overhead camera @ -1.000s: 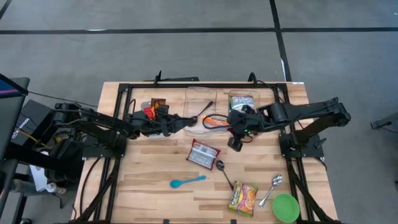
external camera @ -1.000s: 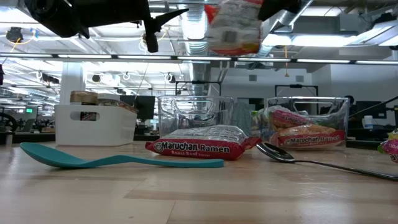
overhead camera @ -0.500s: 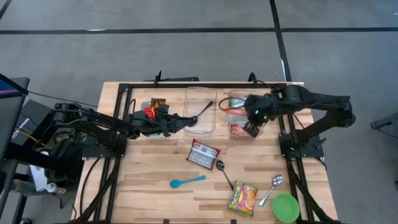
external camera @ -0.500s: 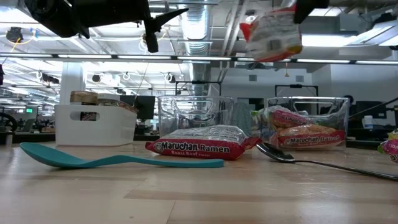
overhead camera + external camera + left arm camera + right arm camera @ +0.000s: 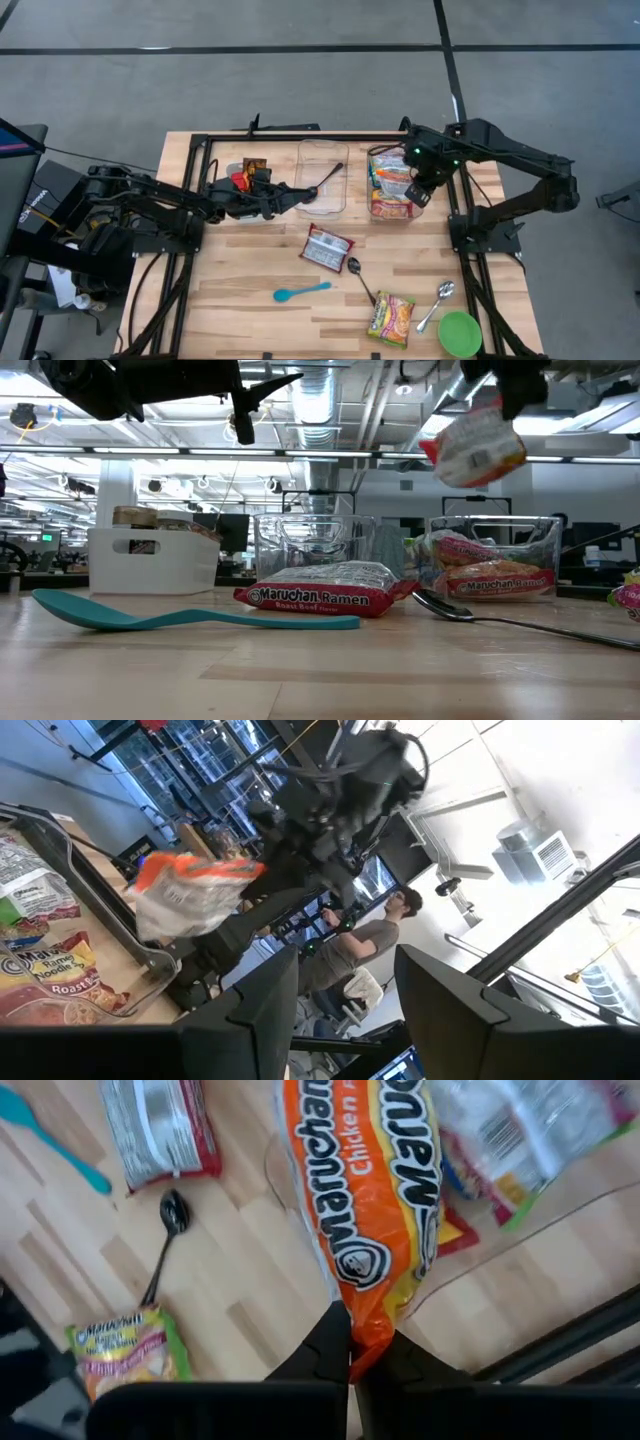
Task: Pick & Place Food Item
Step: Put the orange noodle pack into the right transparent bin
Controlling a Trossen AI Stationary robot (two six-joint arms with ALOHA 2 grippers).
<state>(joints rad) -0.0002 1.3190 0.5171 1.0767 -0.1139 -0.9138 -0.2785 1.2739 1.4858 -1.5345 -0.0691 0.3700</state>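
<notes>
The right hand (image 5: 350, 1355) is clamped on an end seam of the orange ramen packet (image 5: 365, 1200), upper right of the high view. It looks light and crinkly, so the seam suits. The left hand (image 5: 268, 198), centre-left, stands partly apart.

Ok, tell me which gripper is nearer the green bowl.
Right. The right gripper holds an orange ramen packet over the right clear bin, up-table from the green bowl. The left gripper sits far across, beside the middle bin.
</notes>
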